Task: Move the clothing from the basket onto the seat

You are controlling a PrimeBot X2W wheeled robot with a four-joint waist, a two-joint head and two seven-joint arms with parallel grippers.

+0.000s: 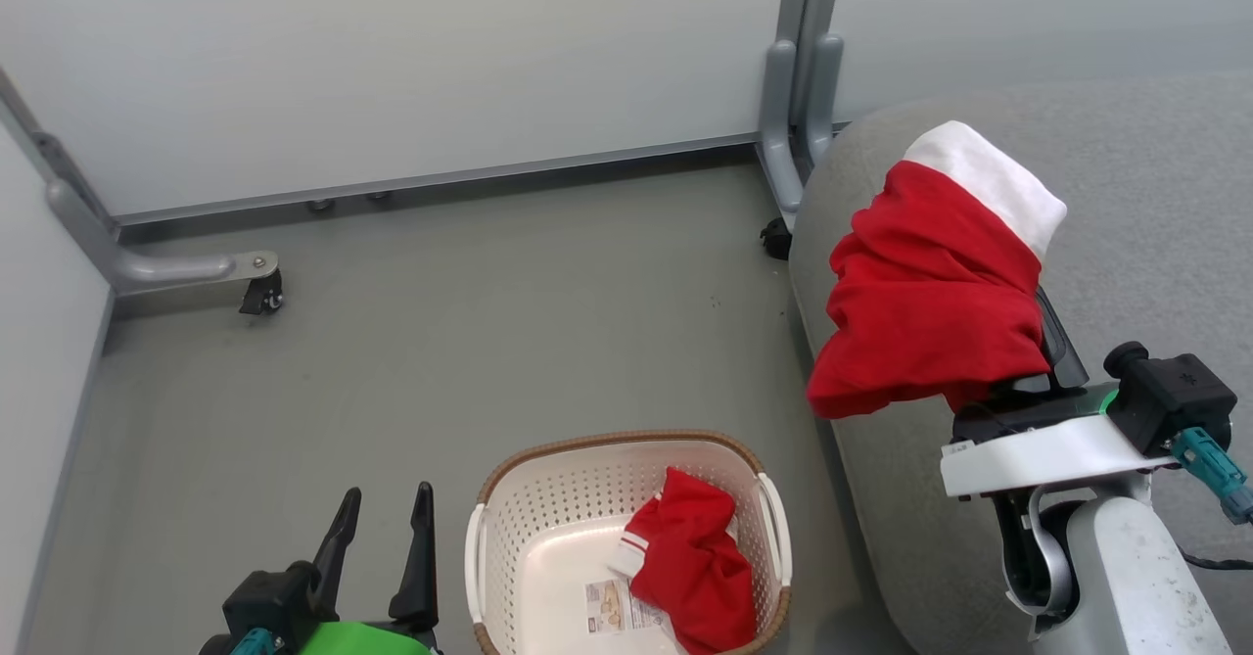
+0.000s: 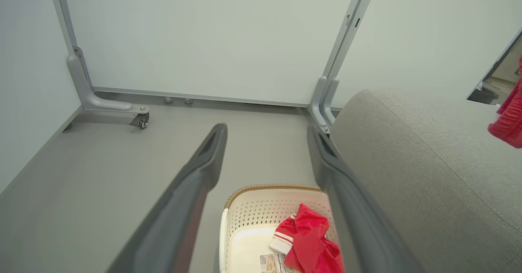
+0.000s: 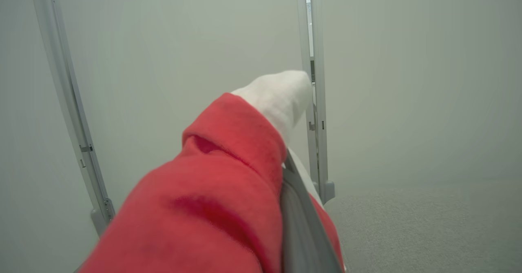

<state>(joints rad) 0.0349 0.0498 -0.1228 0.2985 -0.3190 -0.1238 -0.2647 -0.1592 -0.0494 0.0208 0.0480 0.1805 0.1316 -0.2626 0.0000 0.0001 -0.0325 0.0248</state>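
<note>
A red garment with a white panel [image 1: 930,283] hangs draped over my right gripper [image 1: 1028,293], which is shut on it above the left edge of the grey seat [image 1: 1155,195]. The right wrist view shows this red cloth [image 3: 212,191] bunched over one dark finger [image 3: 297,220]. A second red garment [image 1: 695,567] lies crumpled in the right half of the cream basket [image 1: 548,498] on the floor, also visible as red cloth [image 2: 310,244] in the left wrist view. My left gripper [image 1: 382,528] stands open to the left of the basket [image 2: 261,199], nothing between its fingers.
Pale partition panels with grey metal posts [image 1: 803,77] and caster feet [image 1: 259,293] close off the back and left. The grey floor [image 1: 440,342] lies between the panels and the basket. A paper label [image 1: 617,606] lies on the basket's bottom.
</note>
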